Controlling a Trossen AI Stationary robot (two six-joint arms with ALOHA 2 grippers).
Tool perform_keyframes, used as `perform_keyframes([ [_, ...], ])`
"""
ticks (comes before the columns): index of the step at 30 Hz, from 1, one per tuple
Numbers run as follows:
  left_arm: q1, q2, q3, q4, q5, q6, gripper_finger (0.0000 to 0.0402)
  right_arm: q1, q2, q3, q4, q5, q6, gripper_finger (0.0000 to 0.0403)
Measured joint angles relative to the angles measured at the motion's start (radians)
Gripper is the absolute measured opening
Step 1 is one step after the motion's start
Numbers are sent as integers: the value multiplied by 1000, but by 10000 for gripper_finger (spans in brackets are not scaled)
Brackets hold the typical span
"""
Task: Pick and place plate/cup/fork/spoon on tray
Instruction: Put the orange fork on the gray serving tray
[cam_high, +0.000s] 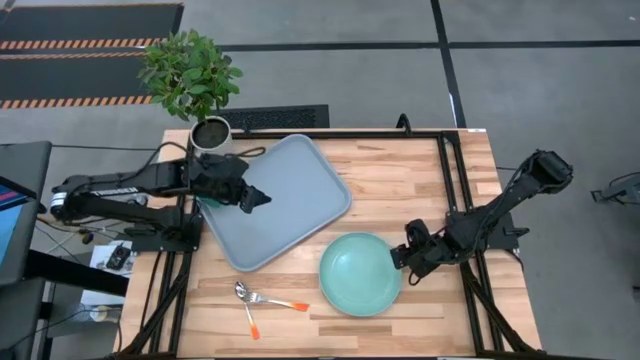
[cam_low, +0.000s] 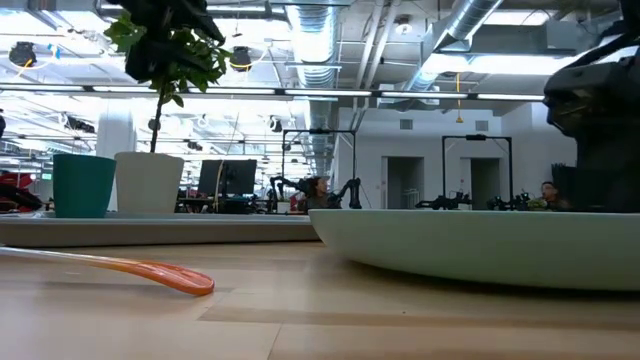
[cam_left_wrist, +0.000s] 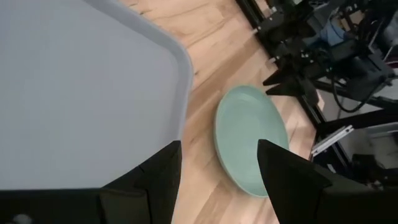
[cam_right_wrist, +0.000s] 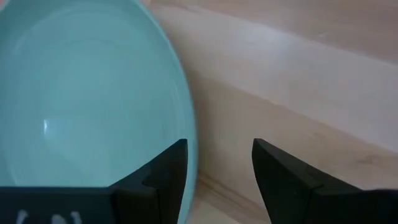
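Observation:
The mint-green plate (cam_high: 360, 273) lies flat on the wooden table, near the front. My right gripper (cam_high: 400, 262) stands open at the plate's right rim (cam_right_wrist: 186, 118), one finger over the rim and the other over bare wood; it touches nothing that I can see. The grey-blue tray (cam_high: 290, 215) rests on the table at the left. My left gripper (cam_high: 256, 198) hovers open over the tray (cam_left_wrist: 74, 93), empty. The teal cup (cam_low: 83, 185) stands at the tray's left end, mostly hidden under my left arm in the high view. A fork and a spoon (cam_high: 262, 300) with orange handles lie near the front edge.
A white pot with a leafy plant (cam_high: 210, 132) stands at the table's far left corner, just behind the tray. Bare wood lies between the tray and the plate and across the table's far right. Black frame rails (cam_high: 455, 180) run along the table's sides.

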Motion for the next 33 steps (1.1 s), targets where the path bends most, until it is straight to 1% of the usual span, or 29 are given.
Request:
perform_keyframes([
  [4, -35, 13, -31, 27, -37, -33, 197, -1, 0, 0, -13, 1, -10, 205],
  [9, -65, 36, -66, 68, -42, -65, 197, 0, 5, 0, -8, 0, -12, 205],
  [11, -72, 51, -66, 96, -44, -66, 197, 0, 23, 0, 4, 0, -12, 205],
  [18, -74, 66, -69, 92, -66, -67, 197, -1, 120, 1, 131, -4, -56, 204],
  [24, -74, 66, -69, 97, -65, -64, 197, -1, 138, 1, 144, -3, -57, 192],
  [26, -74, 65, -69, 112, -39, -42, 197, -1, 136, 1, 140, -3, -57, 190],
  [27, -74, 61, -69, 120, -6, -22, 197, -1, 135, 1, 140, -3, -62, 189],
  [29, -75, 52, -63, 125, 92, 30, 197, -1, 135, 1, 141, -3, -64, 191],
  [31, -97, 48, -40, 71, 180, 95, 197, -1, 135, 1, 141, -4, -64, 197],
  [32, -119, 48, -28, 40, 199, 120, 197, -1, 134, 1, 141, -4, -64, 202],
  [33, -148, 49, -19, 7, 195, 142, 197, -1, 134, 1, 141, -4, -64, 208],
])
